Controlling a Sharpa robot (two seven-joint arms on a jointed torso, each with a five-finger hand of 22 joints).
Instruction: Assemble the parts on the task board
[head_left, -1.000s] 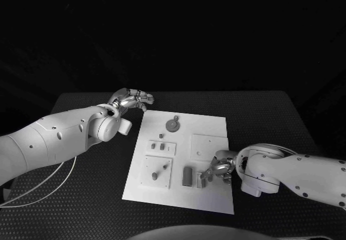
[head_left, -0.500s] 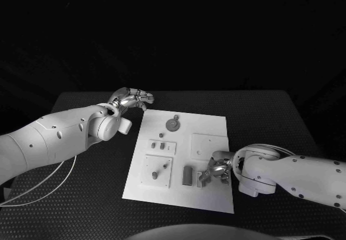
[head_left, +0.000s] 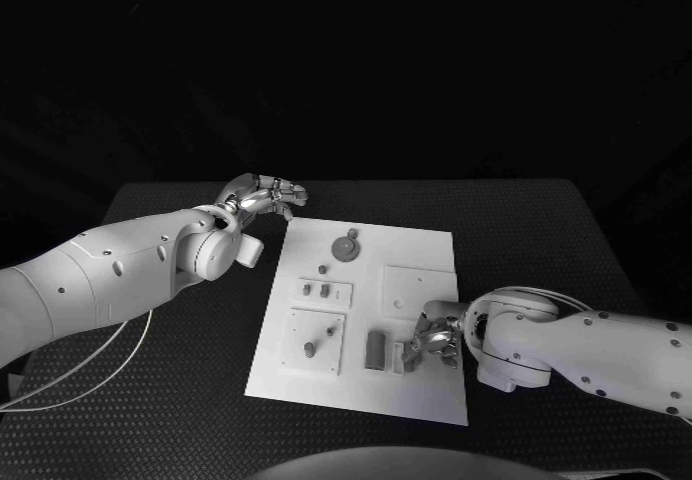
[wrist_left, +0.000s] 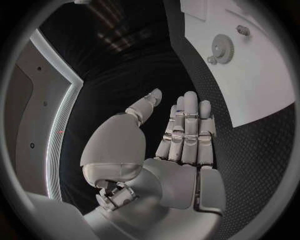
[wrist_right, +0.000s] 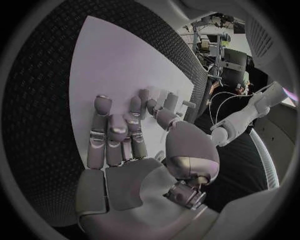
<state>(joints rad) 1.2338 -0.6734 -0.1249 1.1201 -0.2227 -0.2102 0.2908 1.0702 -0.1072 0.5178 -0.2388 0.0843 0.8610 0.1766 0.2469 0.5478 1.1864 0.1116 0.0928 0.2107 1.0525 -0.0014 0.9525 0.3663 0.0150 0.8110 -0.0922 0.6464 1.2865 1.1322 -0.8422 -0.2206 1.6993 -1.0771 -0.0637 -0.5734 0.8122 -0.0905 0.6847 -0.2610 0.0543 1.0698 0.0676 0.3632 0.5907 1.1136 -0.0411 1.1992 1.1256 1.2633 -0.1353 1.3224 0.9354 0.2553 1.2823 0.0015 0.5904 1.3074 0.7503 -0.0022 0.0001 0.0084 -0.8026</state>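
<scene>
One black counter (head_left: 173, 400) is carrying one white task board (head_left: 418, 395), lying lengthwise away from the robot in the middle.

Two white arms are reaching in. The left arm (head_left: 101, 275) is coming from the left edge, and its left hand (head_left: 263, 196) is hovering over the counter just beyond the board's far left corner, apart from the board. In the left wrist view this left hand (wrist_left: 178, 132) is showing its fingers (wrist_left: 187, 125) extended side by side with the thumb set apart, nothing in them: released.

The right arm (head_left: 591, 345) is coming from the right edge. The right hand (head_left: 433, 343) is sitting low over the near right part of the board. In the right wrist view the right hand (wrist_right: 125, 135) is lying palm-down with fingers curled over the white plate; whether the fingertips are pinching a part, I cannot tell.

Parts on the board, head view: three raised square plates, namely one plain plate (head_left: 418, 288) right of centre, one small plate (head_left: 325, 292) left of centre bearing two small pieces, and one larger plate (head_left: 316, 342) nearer the robot bearing two pegs. One gear (head_left: 346, 245) is lying flat at the far end, with one small round piece (head_left: 322, 267) just beside it. One upright rectangular block (head_left: 376, 352) is standing just left of the right hand.
</scene>
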